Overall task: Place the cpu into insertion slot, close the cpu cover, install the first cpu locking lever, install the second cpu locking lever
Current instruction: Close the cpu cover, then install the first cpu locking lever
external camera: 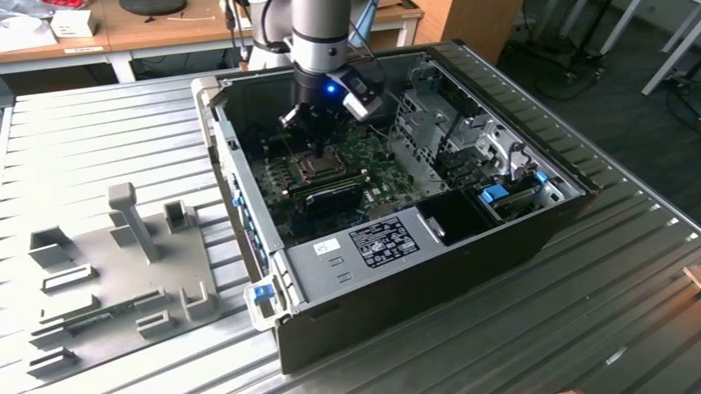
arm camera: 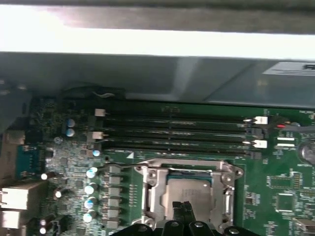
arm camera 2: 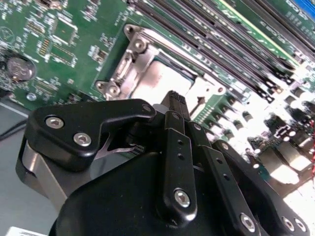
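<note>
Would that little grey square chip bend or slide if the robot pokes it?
Probably no bending: the cpu looks like a flat, stiff, metal-topped plate. It likely won't slide, since the silvery cpu cover appears to frame it closely. Small and thin, it is probably light.

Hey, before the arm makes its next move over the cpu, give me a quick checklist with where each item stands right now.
1. Cpu seated: ok. The cpu lies flat inside the cover's cut-out.
2. Cover closed: ok. The cover lies down around the cpu.
3. Locking levers latched: cannot tell.
4. Claw position: ok. The claw hangs right over the cpu; whether it touches is unclear.
5. Claw empty: ok. It is shut, with nothing seen in it.
6. Clearance from the memory slots: ok. The claw is apart from them.
</note>
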Robot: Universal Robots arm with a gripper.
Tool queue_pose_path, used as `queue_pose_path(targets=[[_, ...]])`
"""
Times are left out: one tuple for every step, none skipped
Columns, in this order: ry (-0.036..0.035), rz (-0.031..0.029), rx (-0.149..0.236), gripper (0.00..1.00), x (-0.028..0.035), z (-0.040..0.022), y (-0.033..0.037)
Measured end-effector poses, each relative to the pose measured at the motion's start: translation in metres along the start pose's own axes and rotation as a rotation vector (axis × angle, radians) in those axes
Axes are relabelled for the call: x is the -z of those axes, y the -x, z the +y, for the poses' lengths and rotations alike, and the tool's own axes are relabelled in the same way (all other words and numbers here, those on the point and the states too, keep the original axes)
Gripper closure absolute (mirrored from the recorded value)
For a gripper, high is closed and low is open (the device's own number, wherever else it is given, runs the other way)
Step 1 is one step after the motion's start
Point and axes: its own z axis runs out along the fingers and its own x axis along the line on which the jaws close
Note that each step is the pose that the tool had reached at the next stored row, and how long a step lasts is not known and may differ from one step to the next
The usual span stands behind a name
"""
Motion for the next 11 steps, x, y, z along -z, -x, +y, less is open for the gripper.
queue_pose_path(targets=[[0.0,0.0,0.0,0.9,0.0,-0.0001,0.0015],[0.0,0.0,0.0,0.9,-0.0001,-0.0001,0.0028],[0.0,0.0,0.0,0.9,-0.0001,-0.0002,0.0039],[0.0001,-0.0001,0.0,0.9,-0.0002,-0.0002,0.005],[0.0,0.0,0.0,0.9,-0.0002,-0.0002,0.006],[0.0001,0.0,0.0,0.9,-0.0002,-0.0003,0.0066],[0.0,0.0,0.0,0.9,-0.0002,-0.0003,0.0067],[0.0,0.0,0.0,0.9,-0.0002,-0.0003,0.0067],[0.0,0.0,0.0,0.9,-0.0002,-0.0003,0.0068],[0.0,0.0,0.0,0.9,-0.0002,-0.0003,0.0072],[0.0,0.0,0.0,0.9,-0.0002,-0.0003,0.0076]])
